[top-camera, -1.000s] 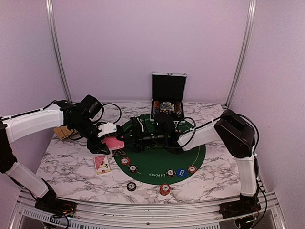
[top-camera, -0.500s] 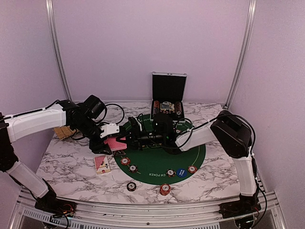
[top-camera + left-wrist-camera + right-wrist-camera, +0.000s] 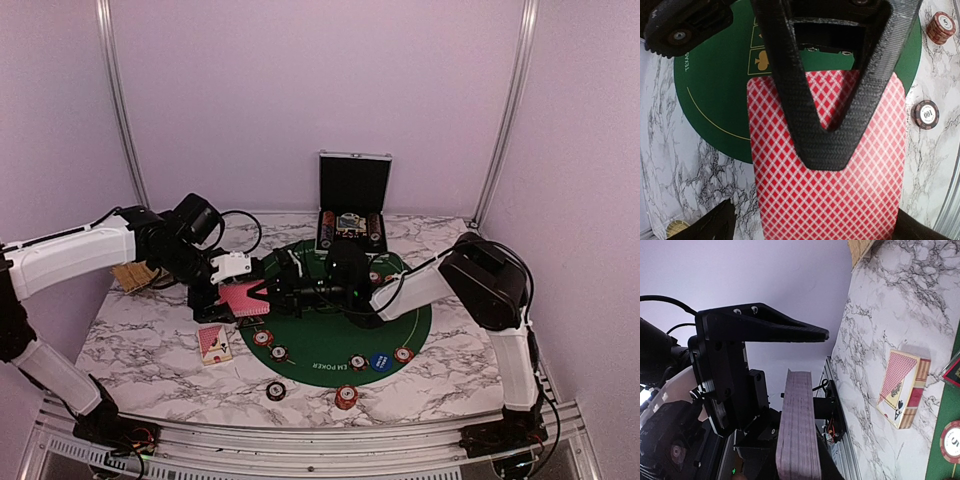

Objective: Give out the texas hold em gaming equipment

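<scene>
Top external: at the green mat's (image 3: 400,335) nine o'clock rim, the deck (image 3: 243,300) of red-backed cards hangs between both arms. The left claw (image 3: 226,300) is spread wide and released; the right claw (image 3: 264,295) is clenched on the deck.

Left wrist: one right finger (image 3: 827,145) lies flat across the card backs (image 3: 825,205), and the left fingers (image 3: 715,225) stand clear.

Right wrist: the deck (image 3: 797,430) is edge-on and squared.

Best to draw the left claw back toward nine o'clock first and hold the grip firm, so no cards fan out.

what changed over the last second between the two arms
The right end effector closed on the deck of red-backed playing cards; the left end effector opened and let it go. The red-backed card box and round poker chips stayed put.
</scene>
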Controlling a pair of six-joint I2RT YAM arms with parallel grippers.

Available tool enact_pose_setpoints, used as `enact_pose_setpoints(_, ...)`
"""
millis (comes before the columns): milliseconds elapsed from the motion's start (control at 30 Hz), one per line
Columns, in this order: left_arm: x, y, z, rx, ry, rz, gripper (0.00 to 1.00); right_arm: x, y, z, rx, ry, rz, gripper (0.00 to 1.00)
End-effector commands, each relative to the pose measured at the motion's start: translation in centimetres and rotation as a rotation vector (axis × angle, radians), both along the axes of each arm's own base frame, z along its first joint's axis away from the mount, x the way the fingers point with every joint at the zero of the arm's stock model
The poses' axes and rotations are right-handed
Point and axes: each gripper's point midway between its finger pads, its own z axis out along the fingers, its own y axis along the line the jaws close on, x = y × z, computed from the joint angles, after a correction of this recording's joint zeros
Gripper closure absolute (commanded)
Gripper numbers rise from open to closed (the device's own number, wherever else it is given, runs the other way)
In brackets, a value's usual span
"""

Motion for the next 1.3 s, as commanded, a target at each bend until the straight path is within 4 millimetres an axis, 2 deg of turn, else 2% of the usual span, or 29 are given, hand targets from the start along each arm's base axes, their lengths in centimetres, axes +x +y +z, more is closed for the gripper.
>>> enact_pose_setpoints(0,1.1,0.7,5.0,-0.038,-0.167,0.020,0.01,0.1,-0.2,2.8,0.089,-0.048,0.006,1.00)
enact_pose_setpoints(200,1.7,0.8,11.3,-0.126,-0.366,0.006,0.01,0.1,-0.6,4.1,0.079,-0.094,-0.008,1.00)
enact_pose_setpoints(267,1.9,0.5,12.3,-0.173,-0.399,0.018,0.01,0.1,-0.5,4.5,0.072,-0.114,-0.011,1.00)
enact_pose_setpoints(500,0.6,-1.2,11.0,-0.301,-0.255,0.053,0.01,0.1,-1.0,5.7,0.055,-0.165,-0.023,1.00)
enact_pose_setpoints(633,0.0,-1.7,10.8,-0.372,-0.261,0.043,0.01,-0.1,-1.2,6.1,0.055,-0.181,-0.023,1.00)
enact_pose_setpoints(867,-1.5,-2.1,8.8,-0.385,-0.214,-0.010,0.01,-0.1,-1.4,6.2,0.061,-0.181,-0.031,1.00)
enact_pose_setpoints(1167,-1.0,-1.4,7.8,-0.369,-0.253,0.033,0.01,-0.2,-1.6,6.6,0.069,-0.185,-0.036,1.00)
enact_pose_setpoints(1267,-0.6,-1.4,8.1,-0.372,-0.275,0.038,0.01,-0.3,-1.6,6.4,0.058,-0.188,-0.038,1.00)
